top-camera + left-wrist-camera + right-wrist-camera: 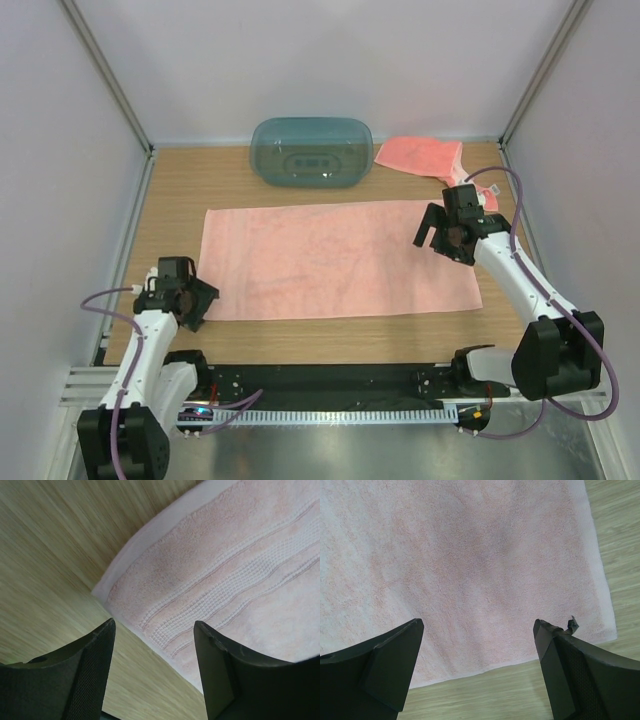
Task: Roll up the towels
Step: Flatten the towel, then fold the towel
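A large pink towel point(330, 260) lies spread flat across the middle of the wooden table point(170, 190), long side running left to right, not yet rolled. At the far edge stands a teal see-through bin point(312, 152) with rounded ends. A darker oblong shape shows through its tinted top, but whether that is moulding or something inside cannot be told. No towel is in it. A second, smaller coral towel point(420, 155) lies rumpled on the wood just beside the bin's right end, outside it.

The left gripper point(195, 300) sits low at the near-left corner of the large towel. In the left wrist view its two dark fingers point(85, 670) stand well apart with nothing between them, and the towel's corner point(220, 580), with its woven band of ridges, lies on the table beyond the gap. The pads do not touch the cloth as far as can be seen.

The right gripper point(440, 238) hangs over the right-hand part of the same towel, close to its short edge. Its wrist view shows the fingers point(385, 665) spread wide and empty — the plain pile of the towel point(470, 555) fills most of the view. One edge and a corner of the cloth show there, with bare wood past them. The fingertips do not touch the towel
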`<move>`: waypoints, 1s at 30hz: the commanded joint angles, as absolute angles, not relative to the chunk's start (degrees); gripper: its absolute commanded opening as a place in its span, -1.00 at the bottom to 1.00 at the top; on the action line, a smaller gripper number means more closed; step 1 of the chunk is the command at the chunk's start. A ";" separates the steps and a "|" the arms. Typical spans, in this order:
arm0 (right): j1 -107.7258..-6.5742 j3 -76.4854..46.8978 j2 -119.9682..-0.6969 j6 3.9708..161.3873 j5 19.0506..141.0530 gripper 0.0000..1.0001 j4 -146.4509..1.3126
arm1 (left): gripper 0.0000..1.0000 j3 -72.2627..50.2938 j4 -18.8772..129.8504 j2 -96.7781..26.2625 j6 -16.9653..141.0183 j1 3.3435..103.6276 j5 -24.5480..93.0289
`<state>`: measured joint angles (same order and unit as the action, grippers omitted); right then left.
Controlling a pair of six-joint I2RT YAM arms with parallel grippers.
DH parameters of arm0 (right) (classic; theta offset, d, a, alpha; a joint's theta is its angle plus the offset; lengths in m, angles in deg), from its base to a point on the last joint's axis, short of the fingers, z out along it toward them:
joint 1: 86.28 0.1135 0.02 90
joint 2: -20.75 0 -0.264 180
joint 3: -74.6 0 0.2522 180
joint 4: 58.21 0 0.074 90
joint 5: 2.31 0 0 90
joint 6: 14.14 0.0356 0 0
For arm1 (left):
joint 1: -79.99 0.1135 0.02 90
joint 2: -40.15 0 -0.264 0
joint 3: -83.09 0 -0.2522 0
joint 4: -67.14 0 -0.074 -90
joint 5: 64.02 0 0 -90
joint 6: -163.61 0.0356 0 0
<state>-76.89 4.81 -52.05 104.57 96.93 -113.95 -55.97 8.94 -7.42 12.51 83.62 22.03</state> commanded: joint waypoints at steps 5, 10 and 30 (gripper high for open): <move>-76.61 4.15 -52.20 103.29 94.37 1.00 -113.37 | 0.27 -55.64 8.82 -10.11 9.97 84.03 10.43; -76.70 4.50 -52.29 103.29 94.55 0.99 -112.84 | 0.22 -55.91 10.84 -11.97 11.11 84.03 8.49; -77.40 5.73 -50.10 105.91 95.51 0.99 -113.37 | -1.00 -55.47 18.41 -13.65 14.62 84.03 9.63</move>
